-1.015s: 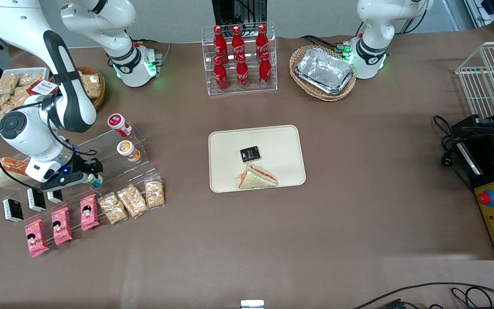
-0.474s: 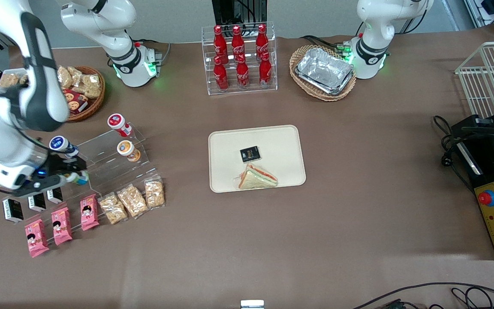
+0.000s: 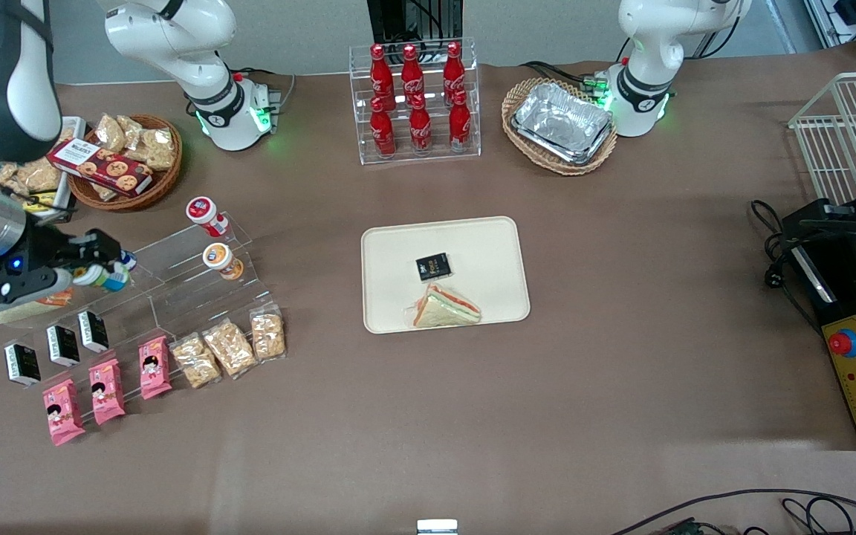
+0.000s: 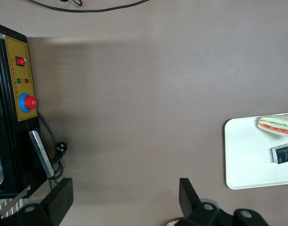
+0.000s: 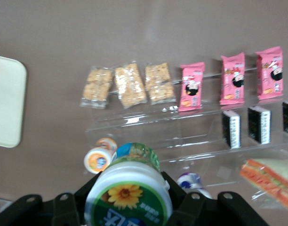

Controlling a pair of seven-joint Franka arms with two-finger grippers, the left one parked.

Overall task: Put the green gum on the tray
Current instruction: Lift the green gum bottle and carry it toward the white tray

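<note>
Gum: you have it clamped between the gripper fingers, lid toward the wrist camera, green rim and yellow flower mark showing; the jaws are closed onto the jar's sides. In the front view the gum hangs in the air above the clear stepped rack, toward the working arm's end of the table.

Tray: mid-table, well apart from your gripper. It carries a small black packet and, just beside it and nearer the front camera, a wrapped sandwich.

Rack contents: red-lidded jar on the top step, orange-lidded jar one step down, blue-lidded jar partly hidden by the gripper. Lower steps hold three cracker bags, three pink packets and three black boxes.

Elsewhere you have a wicker basket of snacks, a cola bottle stand and foil trays in a second basket.
</note>
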